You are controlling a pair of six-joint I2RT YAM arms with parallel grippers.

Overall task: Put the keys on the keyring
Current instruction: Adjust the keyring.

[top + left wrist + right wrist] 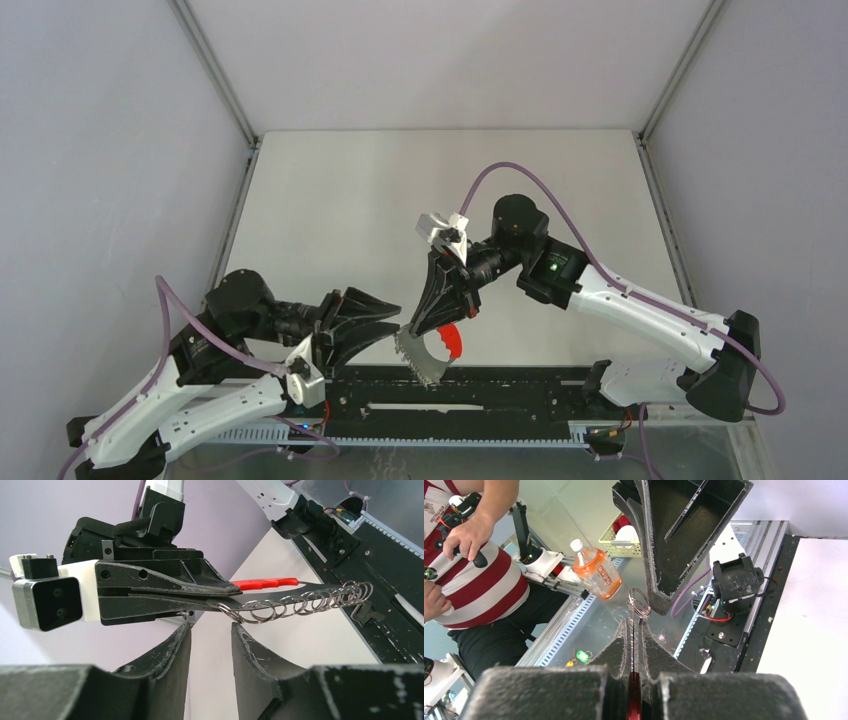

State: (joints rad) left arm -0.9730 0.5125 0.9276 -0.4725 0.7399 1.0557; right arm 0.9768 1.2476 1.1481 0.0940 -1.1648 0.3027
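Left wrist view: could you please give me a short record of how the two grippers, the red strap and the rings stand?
right gripper: shut on the grey plate by the red strap, pointing sideways across the view
red strap: sticks out straight past the right gripper's tips
ring chain: row of linked silvery rings, running out from the same grip just under the strap
left gripper: open, holding nothing, tips close under the ring chain
table: white, below both grippers

Overhead, wrist close-ups — shared red strap (260, 584)
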